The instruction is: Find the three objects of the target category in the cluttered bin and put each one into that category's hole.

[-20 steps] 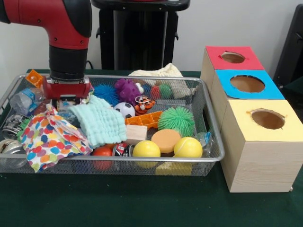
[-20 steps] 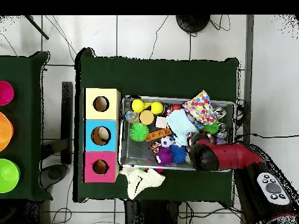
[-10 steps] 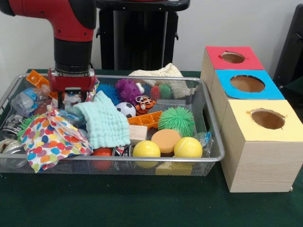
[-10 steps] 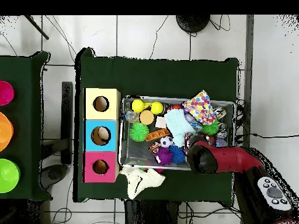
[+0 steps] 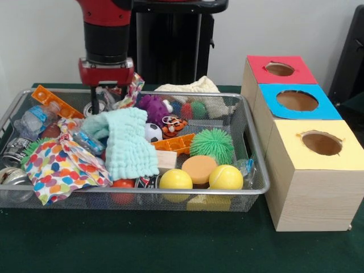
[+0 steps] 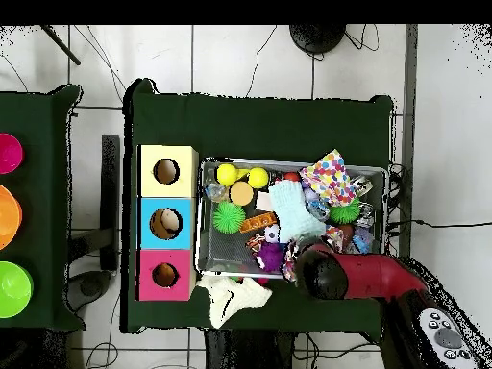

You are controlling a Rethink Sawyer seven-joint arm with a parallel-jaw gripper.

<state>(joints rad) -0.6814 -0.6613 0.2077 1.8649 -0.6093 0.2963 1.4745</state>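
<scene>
My gripper point(image 5: 108, 101) hangs above the back left of the wire bin point(image 5: 170, 193), shut on a small colourful patterned piece point(image 5: 132, 90) that sticks out to its right. Just below and in front of it a mint cloth point(image 5: 128, 142) lies bunched up. A polka-dot cloth point(image 5: 54, 165) covers the bin's front left. The bin also holds a green spiky ball point(image 5: 212, 145), a purple spiky ball point(image 5: 152, 107), two yellow balls point(image 5: 176, 179) and an orange disc point(image 5: 199, 169). In the overhead view the arm point(image 6: 327, 274) hides the gripper; the mint cloth point(image 6: 293, 213) shows beside it.
Three wooden boxes with round holes stand right of the bin: red top point(image 5: 259, 65), blue top point(image 5: 330, 108), yellow top point(image 5: 307, 187). A white cloth point(image 5: 190, 86) lies behind the bin. A plastic bottle point(image 5: 34, 119) and an orange piece point(image 5: 48, 99) lie at the bin's left.
The gripper has risen and moved right along the back of the bin, bringing the colourful piece up with it. The mint cloth has been dragged right and bunched.
</scene>
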